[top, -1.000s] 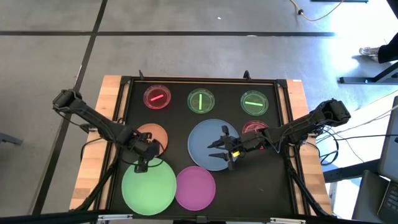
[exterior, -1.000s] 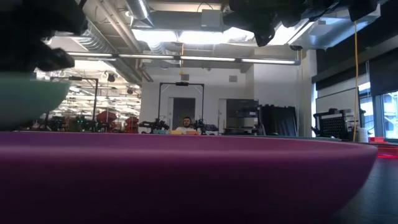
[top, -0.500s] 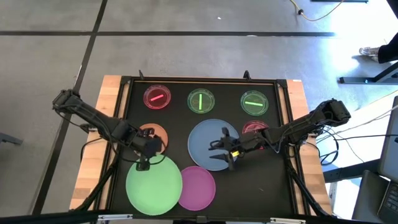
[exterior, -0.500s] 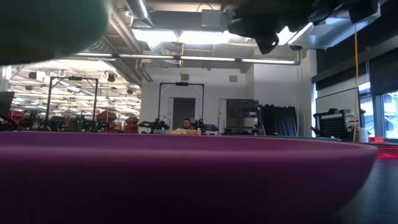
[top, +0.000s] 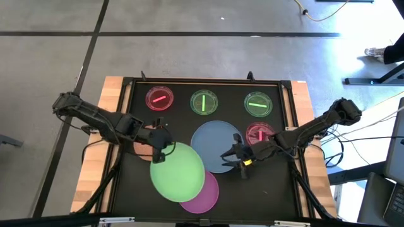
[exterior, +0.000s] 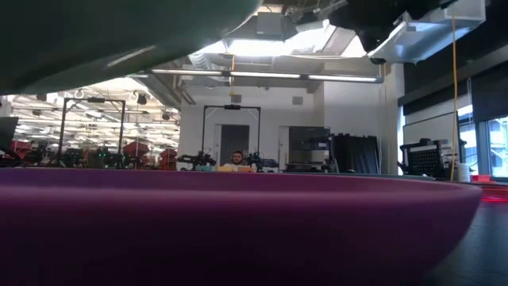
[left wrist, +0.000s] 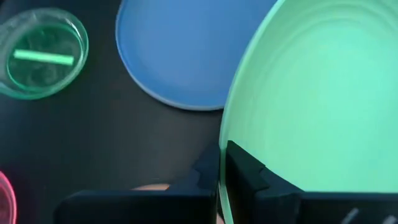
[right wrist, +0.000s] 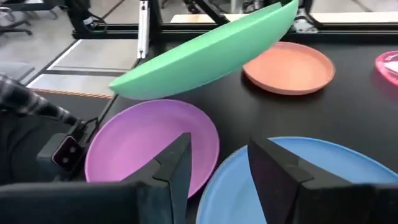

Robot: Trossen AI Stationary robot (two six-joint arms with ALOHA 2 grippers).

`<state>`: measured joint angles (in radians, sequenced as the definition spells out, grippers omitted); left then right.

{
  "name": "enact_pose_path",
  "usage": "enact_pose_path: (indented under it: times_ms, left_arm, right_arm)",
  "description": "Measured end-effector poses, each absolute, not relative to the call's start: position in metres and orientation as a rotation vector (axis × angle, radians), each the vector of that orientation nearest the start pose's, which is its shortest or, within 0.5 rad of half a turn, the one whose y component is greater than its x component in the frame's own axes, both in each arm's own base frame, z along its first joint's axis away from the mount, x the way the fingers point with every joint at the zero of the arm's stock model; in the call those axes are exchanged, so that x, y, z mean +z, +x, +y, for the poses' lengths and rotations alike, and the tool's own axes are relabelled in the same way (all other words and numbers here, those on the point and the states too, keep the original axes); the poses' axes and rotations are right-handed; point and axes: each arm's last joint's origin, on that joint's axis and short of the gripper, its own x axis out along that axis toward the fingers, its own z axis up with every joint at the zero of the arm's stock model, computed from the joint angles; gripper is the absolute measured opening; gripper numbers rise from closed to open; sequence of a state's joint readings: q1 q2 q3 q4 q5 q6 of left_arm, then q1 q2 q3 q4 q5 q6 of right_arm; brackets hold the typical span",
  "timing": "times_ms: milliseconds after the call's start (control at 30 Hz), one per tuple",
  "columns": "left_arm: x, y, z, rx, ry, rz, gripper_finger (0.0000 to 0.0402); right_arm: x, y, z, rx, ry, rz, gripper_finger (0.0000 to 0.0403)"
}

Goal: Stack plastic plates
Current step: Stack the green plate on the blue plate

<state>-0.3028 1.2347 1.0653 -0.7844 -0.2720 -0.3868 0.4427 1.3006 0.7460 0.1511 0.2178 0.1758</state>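
Note:
My left gripper [top: 159, 154] is shut on the big green plate [top: 178, 171], which hangs in the air over the magenta plate [top: 203, 194] and the near-left rim of the blue plate [top: 219, 144]. The right wrist view shows the green plate [right wrist: 205, 53] tilted above the magenta plate [right wrist: 148, 142]. My right gripper [top: 238, 159] is open and hovers over the blue plate's near-right edge, touching nothing. The orange plate [top: 140, 135] lies flat, mostly hidden under the left arm. My left gripper pinches the green plate's rim [left wrist: 222, 146] at its far-left edge, one finger [left wrist: 249, 171] on the upper face and the other beneath. It comes slanting down from the table's left. The plate is lifted clear and tilted, its held edge higher than its near edge.
Four small dishes sit on the black mat: red [top: 160, 98], green [top: 204, 102] and green [top: 258, 104] along the far edge, and a red one [top: 259, 133] beside the right arm. The mat's raised frame [top: 208, 81] bounds the work area. A person sits far off in the room [exterior: 236, 160].
My left gripper has lifted the green plate off the near-left part of the mat and carried it toward the table's right, so it now hangs tilted over the magenta plate. My right gripper has drawn back slightly toward the near-right.

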Motion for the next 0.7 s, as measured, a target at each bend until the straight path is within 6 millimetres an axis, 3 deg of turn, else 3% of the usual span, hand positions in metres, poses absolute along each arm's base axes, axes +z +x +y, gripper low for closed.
enact_pose_path:
  times_ms: [400, 700]
  left_arm:
    - [0.275, 0.276, -0.044, 0.220, -0.045, 0.812, 0.0008]
    - [0.262, 0.306, -0.017, 0.285, -0.060, 0.732, 0.0008]
  right_arm:
    - [0.246, 0.251, 0.118, 0.172, 0.021, 0.368, 0.0146]
    - [0.248, 0.252, 0.117, 0.130, 0.014, 0.342, 0.0146]
